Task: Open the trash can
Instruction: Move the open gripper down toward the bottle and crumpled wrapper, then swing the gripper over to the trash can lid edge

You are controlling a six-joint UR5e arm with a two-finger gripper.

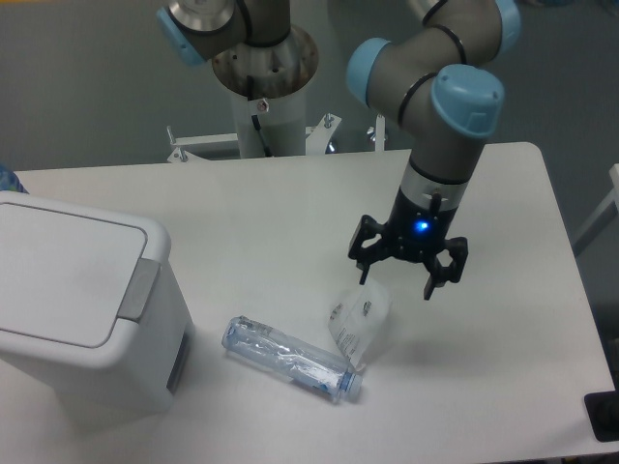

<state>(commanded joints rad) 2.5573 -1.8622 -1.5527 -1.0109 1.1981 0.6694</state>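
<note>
The trash can (87,319) is a large boxy white bin at the left of the table. Its flat white lid (63,271) is down, and the grey push tab (141,288) sits at the lid's right rim. My gripper (398,282) hangs over the middle right of the table, well to the right of the can. Its black fingers (431,278) are spread open and hold nothing. It hovers high above the table, near a crumpled clear plastic wrapper (360,317).
A clear crushed plastic bottle (290,360) lies on the table between the can and the wrapper. The robot's base column (269,106) stands at the table's back edge. A dark object (604,418) sits at the far right edge.
</note>
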